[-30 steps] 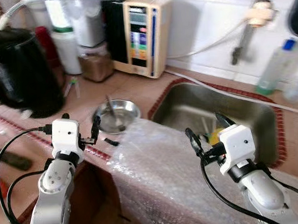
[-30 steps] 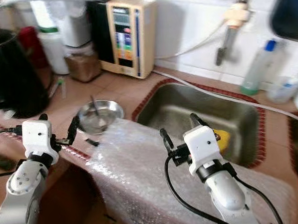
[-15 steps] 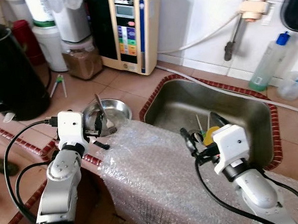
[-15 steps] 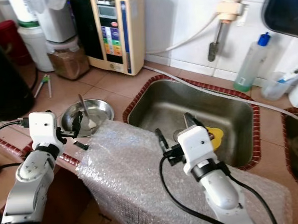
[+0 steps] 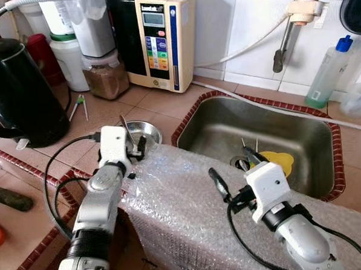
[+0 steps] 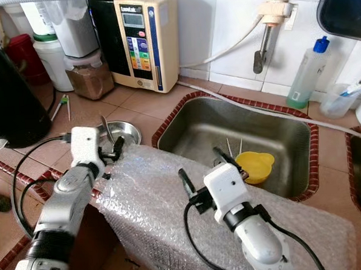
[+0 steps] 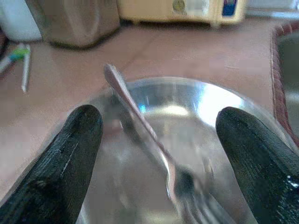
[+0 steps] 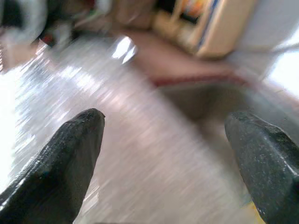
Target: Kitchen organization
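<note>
A small round steel bowl (image 5: 145, 131) sits on the terracotta tiled counter (image 5: 166, 102) left of centre in the left eye view, just left of the stainless steel sink (image 5: 302, 142), with a steel fork (image 7: 140, 121) leaning in it, handle up toward the back. The left gripper (image 5: 133, 151) hovers right at the bowl's near rim; in the left wrist view its 2 black fingers (image 7: 56, 172) stand wide apart, 1 on each side of the bowl, the fork between them, touching neither. The silver left arm rises from the lower left of the frame, bent forward, its white wrist housing at the counter edge.

A sheet of clear bubble wrap (image 5: 190, 207) drapes over the counter's front edge across the lower middle. The right gripper (image 5: 234, 171) hangs above it, near the sink's front rim, fingers spread apart and holding nothing. A yellow plastic cup (image 5: 277, 162) lies in the sink, just beyond this gripper.
</note>
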`<state>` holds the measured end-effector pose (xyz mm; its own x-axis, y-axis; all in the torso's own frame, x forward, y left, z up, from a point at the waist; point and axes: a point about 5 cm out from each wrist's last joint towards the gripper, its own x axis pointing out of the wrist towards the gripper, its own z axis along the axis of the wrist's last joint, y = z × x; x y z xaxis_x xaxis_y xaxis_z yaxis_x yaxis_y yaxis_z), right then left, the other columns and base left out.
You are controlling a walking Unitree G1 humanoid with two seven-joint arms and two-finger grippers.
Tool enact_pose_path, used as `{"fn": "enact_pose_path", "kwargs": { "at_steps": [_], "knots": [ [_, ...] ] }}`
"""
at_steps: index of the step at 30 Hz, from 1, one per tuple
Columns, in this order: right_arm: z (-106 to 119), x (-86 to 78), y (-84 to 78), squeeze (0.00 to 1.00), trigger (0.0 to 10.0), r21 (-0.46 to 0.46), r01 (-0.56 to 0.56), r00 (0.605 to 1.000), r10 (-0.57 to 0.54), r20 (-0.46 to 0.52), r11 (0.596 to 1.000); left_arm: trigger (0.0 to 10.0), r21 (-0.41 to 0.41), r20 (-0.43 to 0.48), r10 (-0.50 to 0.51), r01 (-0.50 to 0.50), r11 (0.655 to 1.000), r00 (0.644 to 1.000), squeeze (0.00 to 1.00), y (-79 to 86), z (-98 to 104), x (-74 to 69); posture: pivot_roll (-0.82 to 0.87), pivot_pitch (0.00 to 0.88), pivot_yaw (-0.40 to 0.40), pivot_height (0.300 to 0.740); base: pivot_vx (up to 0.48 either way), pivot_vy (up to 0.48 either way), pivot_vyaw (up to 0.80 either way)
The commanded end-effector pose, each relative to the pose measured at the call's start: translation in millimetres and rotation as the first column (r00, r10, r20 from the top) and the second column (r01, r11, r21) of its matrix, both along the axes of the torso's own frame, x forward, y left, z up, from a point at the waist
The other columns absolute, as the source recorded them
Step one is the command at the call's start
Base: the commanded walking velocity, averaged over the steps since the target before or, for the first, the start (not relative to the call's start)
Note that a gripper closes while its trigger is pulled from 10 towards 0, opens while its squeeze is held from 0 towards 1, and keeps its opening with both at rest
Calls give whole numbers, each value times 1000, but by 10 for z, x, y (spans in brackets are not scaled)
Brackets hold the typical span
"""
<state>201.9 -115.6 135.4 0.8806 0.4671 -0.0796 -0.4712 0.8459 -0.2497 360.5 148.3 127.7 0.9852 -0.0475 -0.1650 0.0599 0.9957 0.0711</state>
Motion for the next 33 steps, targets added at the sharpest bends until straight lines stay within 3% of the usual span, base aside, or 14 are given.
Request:
{"fn": "enact_pose_path", "kwargs": {
  "at_steps": [1,5,16,33],
  "knots": [
    [-10,-43,39,325,10000,0,-27,999,27,-24,1000,10000,5,17,26,-26,1000,1000,0,49,56,53,-27,0,96,740,0,0,0],
    [-60,-106,27,224,10000,23,5,998,-3,-58,1000,10000,-15,30,28,-28,1000,999,0,46,132,163,-48,0,109,740,0,0,0],
    [-1,-135,42,216,10000,7,-7,999,7,-46,1000,10000,-24,-14,79,-79,997,997,0,-66,131,302,-68,0,114,740,0,0,0],
    [179,-188,-8,220,10000,56,45,999,-45,0,997,10000,36,-124,193,-190,981,973,0,-11,-73,287,-133,0,135,740,0,0,0]
  ]
}}
